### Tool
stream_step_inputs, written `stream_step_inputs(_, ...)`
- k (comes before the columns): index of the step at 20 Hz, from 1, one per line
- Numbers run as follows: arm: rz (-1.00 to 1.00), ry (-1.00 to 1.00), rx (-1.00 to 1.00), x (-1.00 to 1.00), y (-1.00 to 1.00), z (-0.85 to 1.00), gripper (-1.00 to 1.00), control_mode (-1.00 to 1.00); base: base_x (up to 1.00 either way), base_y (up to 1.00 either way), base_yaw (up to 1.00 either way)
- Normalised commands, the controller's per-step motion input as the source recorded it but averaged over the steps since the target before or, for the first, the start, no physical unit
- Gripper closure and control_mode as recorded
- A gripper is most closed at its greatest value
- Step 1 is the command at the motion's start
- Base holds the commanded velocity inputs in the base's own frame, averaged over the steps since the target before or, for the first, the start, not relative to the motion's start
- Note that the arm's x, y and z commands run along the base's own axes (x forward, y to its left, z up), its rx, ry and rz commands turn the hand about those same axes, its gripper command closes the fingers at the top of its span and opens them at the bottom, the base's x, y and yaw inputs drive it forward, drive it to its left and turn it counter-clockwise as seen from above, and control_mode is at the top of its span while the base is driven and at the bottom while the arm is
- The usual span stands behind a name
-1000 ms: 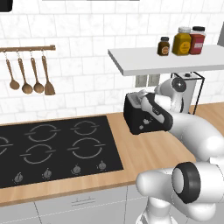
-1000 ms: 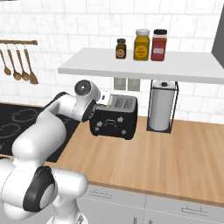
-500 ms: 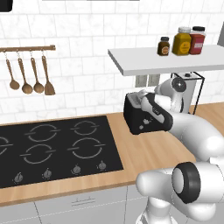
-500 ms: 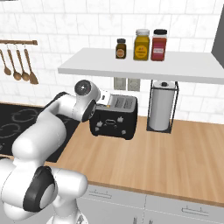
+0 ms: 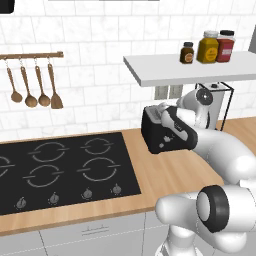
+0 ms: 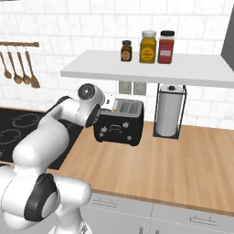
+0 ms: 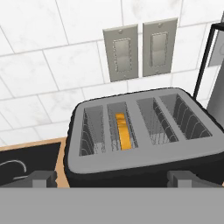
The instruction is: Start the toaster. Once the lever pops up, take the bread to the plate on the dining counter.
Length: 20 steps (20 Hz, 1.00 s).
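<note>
Toaster (image 6: 119,122) stands on the wooden worktop (image 6: 173,160), against the tiled wall, below the white shelf (image 6: 151,68). Hob (image 5: 60,170) lies to one side of the toaster; the paper-towel holder (image 6: 169,112) stands on the other. Three jars (image 6: 147,46) sit on the shelf above it. Wooden utensils (image 5: 35,87) hang on a rail well off past the hob.

Bread (image 7: 124,130): hand view looks down into the toaster's four slots. An orange-tan slice sits edge-on in the second slot from the left, sunk low, with only its top showing. Other slots look bare.

Gripper (image 7: 111,178): fingers spread wide apart, nothing between them. Tips rise at the bottom of the hand view, straddling the toaster's near top edge. In the base views the hand hangs close over the toaster's hob-side end.

Step in hand, as I judge it: the wait for the pop-up, with the toaster already started. Lever is not made out in these views; small grey controls show on the toaster's front face in the right base view.

Next move calls for keeping the hand still until the lever pops up. Only then grip the slice's top edge. Plate and dining counter lie elsewhere; the base will likely need to drive.
</note>
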Motion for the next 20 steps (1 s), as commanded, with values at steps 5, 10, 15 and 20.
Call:
stream_step_inputs(5,0.0,0.0,0.0,0.0,0.0,0.0,-1.0,-1.0,0.0,0.0,0.0)
stream_step_inputs(10,0.0,0.0,0.0,0.0,0.0,0.0,-1.0,-1.0,0.0,0.0,0.0)
stream_step_inputs(15,0.0,0.0,0.0,0.0,0.0,0.0,-1.0,-1.0,0.0,0.0,0.0)
stream_step_inputs(20,0.0,0.0,0.0,0.0,0.0,0.0,-1.0,-1.0,0.0,0.0,0.0)
